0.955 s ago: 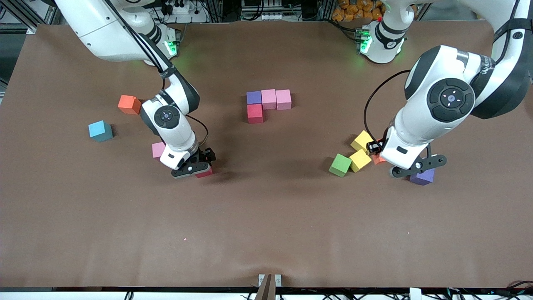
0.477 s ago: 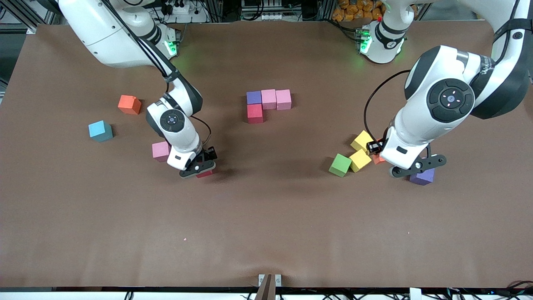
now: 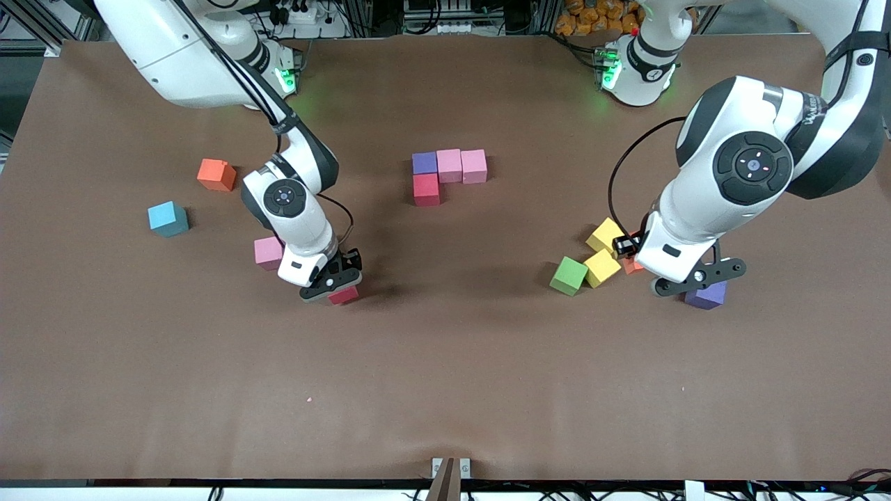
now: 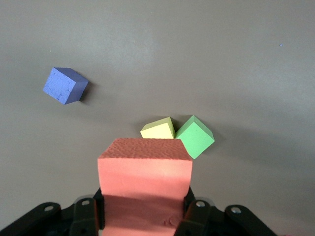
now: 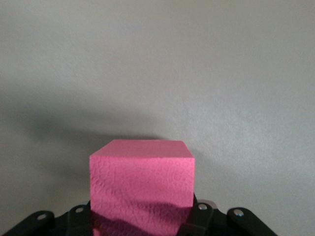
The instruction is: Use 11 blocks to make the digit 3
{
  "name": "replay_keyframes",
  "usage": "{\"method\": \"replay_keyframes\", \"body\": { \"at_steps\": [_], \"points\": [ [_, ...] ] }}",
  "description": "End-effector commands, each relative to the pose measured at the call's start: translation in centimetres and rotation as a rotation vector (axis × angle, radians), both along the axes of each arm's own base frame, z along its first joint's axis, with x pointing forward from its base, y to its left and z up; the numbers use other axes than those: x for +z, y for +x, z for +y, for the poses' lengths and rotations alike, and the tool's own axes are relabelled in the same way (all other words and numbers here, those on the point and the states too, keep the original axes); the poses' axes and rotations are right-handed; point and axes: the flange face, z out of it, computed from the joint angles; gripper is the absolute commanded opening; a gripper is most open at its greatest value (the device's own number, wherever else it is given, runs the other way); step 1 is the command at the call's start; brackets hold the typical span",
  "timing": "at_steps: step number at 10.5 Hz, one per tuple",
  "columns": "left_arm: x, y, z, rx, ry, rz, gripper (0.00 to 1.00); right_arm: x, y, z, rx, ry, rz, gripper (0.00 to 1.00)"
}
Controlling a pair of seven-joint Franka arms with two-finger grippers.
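Orange block (image 4: 144,184) pinched by left claw (image 4: 142,216); right claw (image 5: 142,219) pinches red block (image 5: 141,189).

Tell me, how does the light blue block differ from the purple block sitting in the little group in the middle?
The light blue block stands alone toward the right arm's end of the table; the purple block touches a pink block and a red block. The light blue one sits turned at an angle; the purple one lines up squarely with its neighbours. Both look like same-sized cubes.
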Motion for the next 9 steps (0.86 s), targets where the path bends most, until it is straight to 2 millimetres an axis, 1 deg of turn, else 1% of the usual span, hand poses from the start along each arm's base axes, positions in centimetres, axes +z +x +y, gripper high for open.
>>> {"method": "replay_keyframes", "body": {
  "at_steps": [1,2,3,4,6,8,9],
  "points": [
    [0.5,-0.7,0.3,-0.007,-0.015,0.015,0.11,3.9,-0.5,3.5,-0.081,0.081,0.046,0.33],
    [0.4,-0.7,0.3,-0.007,-0.015,0.016,0.06,4.3,-1.2,5.4,-0.119,0.122,0.068,0.33],
    [0.5,-0.7,0.3,-0.007,-0.015,0.015,0.06,4.2,-1.9,6.9,-0.157,0.134,0.079,0.32],
    [0.4,-0.7,0.3,-0.007,-0.015,0.016,0.06,4.2,-2.7,8.6,-0.237,0.147,0.087,0.32],
    [0.3,-0.7,0.3,-0.002,-0.015,0.017,0.06,4.2,-4.4,11.2,-0.321,0.147,0.089,0.32],
    [0.3,-0.7,0.3,-0.002,-0.015,0.017,0.07,2.5,-6.5,13.3,-0.374,0.136,0.117,0.32],
    [0.3,-0.6,0.3,-0.004,-0.015,0.018,0.07,2.1,-7.8,14.5,-0.394,0.131,0.127,0.32]
  ]
}}
